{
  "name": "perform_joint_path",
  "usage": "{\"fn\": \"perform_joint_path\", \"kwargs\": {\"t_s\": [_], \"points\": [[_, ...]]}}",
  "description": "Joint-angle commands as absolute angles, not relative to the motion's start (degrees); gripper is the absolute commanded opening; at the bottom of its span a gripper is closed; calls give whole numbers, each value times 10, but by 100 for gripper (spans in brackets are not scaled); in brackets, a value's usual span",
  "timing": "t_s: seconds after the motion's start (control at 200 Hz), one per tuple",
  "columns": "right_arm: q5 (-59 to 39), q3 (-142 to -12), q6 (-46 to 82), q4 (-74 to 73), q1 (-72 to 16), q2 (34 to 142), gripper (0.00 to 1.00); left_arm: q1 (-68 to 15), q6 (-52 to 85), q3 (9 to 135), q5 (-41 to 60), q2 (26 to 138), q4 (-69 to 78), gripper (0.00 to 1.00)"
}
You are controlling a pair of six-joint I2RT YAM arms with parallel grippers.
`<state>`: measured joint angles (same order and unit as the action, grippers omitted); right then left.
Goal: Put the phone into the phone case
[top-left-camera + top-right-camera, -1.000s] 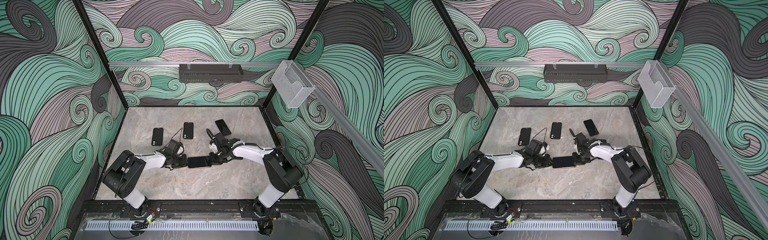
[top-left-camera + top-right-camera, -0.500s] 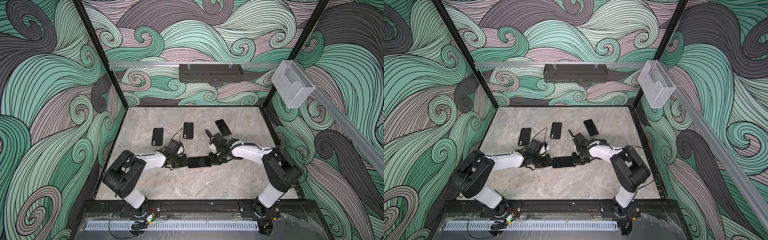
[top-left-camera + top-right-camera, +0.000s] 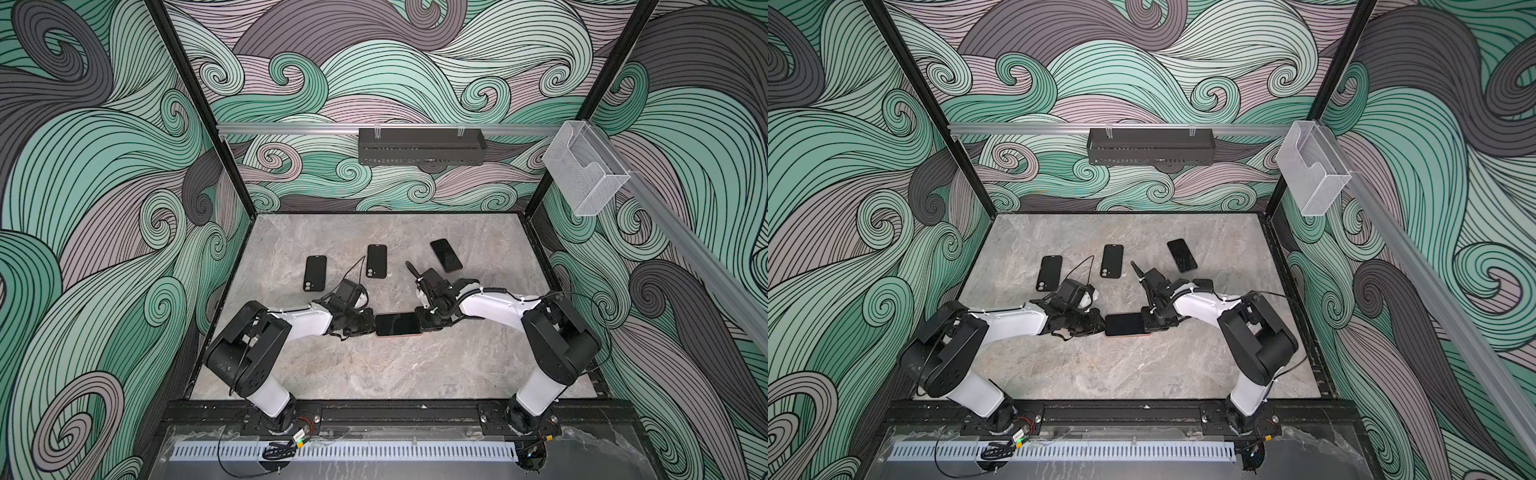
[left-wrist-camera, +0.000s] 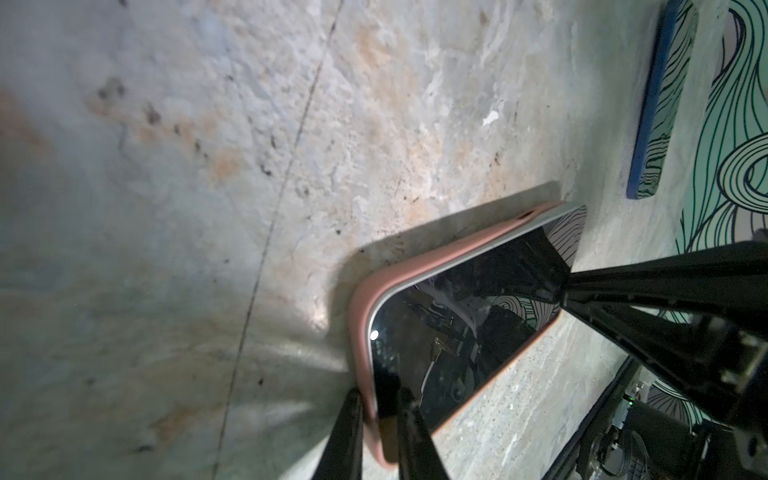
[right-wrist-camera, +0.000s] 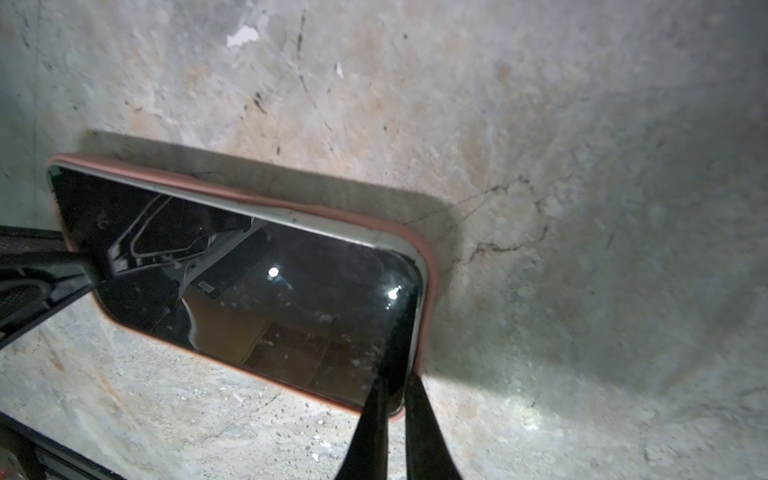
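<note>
A black-screened phone (image 3: 397, 324) (image 3: 1126, 324) lies screen up in a pink phone case (image 4: 361, 316) (image 5: 428, 266) at the table's middle front. One long side of the phone shows its silver edge above the case rim. My left gripper (image 3: 372, 326) (image 3: 1102, 325) (image 4: 376, 395) is shut on the left short end, one finger on the screen and one outside the rim. My right gripper (image 3: 420, 324) (image 3: 1148, 325) (image 5: 395, 380) is shut on the opposite end in the same way.
Two black phone-shaped items (image 3: 314, 273) (image 3: 377, 261) lie camera side up behind the arms, and a third phone (image 3: 446, 255) lies screen up at the back right. A black shelf (image 3: 420, 146) and a clear holder (image 3: 584, 168) hang on the walls.
My right wrist has turned slightly. The phone, the case and my left gripper have stayed in place.
</note>
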<state>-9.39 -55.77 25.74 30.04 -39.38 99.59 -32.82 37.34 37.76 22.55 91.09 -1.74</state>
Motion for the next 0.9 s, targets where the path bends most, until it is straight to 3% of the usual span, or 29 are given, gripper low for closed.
{"fn": "perform_joint_path", "kwargs": {"t_s": [0.0,0.14,0.465,0.715,0.896], "points": [[-58,-490,249,250,-431,1092,12,-348,367,375,190,924,-72,16],[-46,-516,232,298,-431,1044,16,-347,363,384,181,915,-87,19],[-73,-587,196,364,-409,969,31,-342,339,436,155,899,-147,36],[-110,-619,171,366,-364,952,31,-331,329,465,156,900,-153,39],[-148,-628,143,352,-330,968,25,-326,327,495,166,918,-164,36]]}}
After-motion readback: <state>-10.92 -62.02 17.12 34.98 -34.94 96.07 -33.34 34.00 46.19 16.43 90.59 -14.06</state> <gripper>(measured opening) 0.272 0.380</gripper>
